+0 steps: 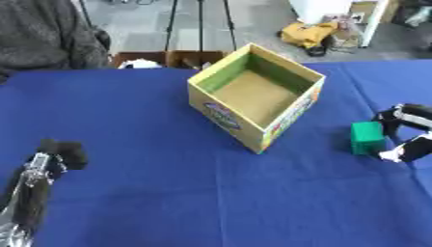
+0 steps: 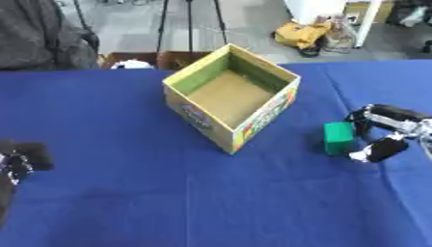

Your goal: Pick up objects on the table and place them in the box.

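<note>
I note the green block (image 2: 339, 138) standing on the blue table (image 1: 168, 193) to the right of the open cardboard box (image 1: 253, 99), near it but not touching, and the box's floor shows nothing inside. My right hand (image 2: 381, 132) is right against the block's outer side, with one finger arched over toward its top rear and another reaching in low at its front; the fingers are curled about the block, though the blur leaves me unsure whether they actually bear on its faces or sit just off them. My left hand (image 1: 57, 155) is raised over the lower left of the table, well apart from the work, and I cannot tell how its fingers are set. Risks as I judge them: if contact falls only on the block's right-hand edges, closing further could push it leftward across the cloth instead of capturing it, or tip it onto a side. A lift on so shallow a hold could let the block rotate out and drop short of the box. The box stands askew to the table edge with its near corner pointing at me, so a low carry could clip the right wall and shift the box.
</note>
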Available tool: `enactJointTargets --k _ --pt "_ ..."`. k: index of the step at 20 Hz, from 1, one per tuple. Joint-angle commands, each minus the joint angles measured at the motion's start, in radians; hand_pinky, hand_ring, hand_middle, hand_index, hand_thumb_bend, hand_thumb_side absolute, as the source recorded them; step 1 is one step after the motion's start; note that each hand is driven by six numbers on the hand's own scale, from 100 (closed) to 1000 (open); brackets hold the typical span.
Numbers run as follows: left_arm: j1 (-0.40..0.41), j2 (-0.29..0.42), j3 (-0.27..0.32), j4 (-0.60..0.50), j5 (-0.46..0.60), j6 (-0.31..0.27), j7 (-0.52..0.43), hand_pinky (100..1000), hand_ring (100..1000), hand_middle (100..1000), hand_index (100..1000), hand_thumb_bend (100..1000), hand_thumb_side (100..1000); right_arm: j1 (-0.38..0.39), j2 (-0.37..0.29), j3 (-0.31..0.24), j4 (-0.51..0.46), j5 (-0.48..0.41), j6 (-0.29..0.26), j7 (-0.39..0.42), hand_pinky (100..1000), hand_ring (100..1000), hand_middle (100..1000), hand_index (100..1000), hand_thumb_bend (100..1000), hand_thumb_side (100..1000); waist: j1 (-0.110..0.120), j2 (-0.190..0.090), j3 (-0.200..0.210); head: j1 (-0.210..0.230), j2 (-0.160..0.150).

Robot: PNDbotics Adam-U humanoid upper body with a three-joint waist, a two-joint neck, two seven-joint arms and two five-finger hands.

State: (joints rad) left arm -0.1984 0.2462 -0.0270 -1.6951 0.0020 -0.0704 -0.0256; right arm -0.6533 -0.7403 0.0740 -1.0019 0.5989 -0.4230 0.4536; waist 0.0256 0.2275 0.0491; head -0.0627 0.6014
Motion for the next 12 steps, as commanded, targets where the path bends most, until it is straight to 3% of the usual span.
enactJointTargets --k 1,12 --pt "-0.010 0.016 0.001 -0.014 -0.001 -0.002 0.000 678 620 566 712 379 1000 -0.019 -0.029 -0.012 -0.039 -0.029 -0.001 -0.022 656 624 348 368 135 338 -0.003 -0.018 -0.002 0.003 0.002" --pt "-0.007 0.019 0.001 -0.013 0.000 -0.001 0.000 678 620 566 712 379 1000 -0.100 -0.010 -0.009 -0.104 -0.088 0.008 -0.016 657 617 348 369 143 335 -0.011 -0.026 -0.002 0.005 0.004"
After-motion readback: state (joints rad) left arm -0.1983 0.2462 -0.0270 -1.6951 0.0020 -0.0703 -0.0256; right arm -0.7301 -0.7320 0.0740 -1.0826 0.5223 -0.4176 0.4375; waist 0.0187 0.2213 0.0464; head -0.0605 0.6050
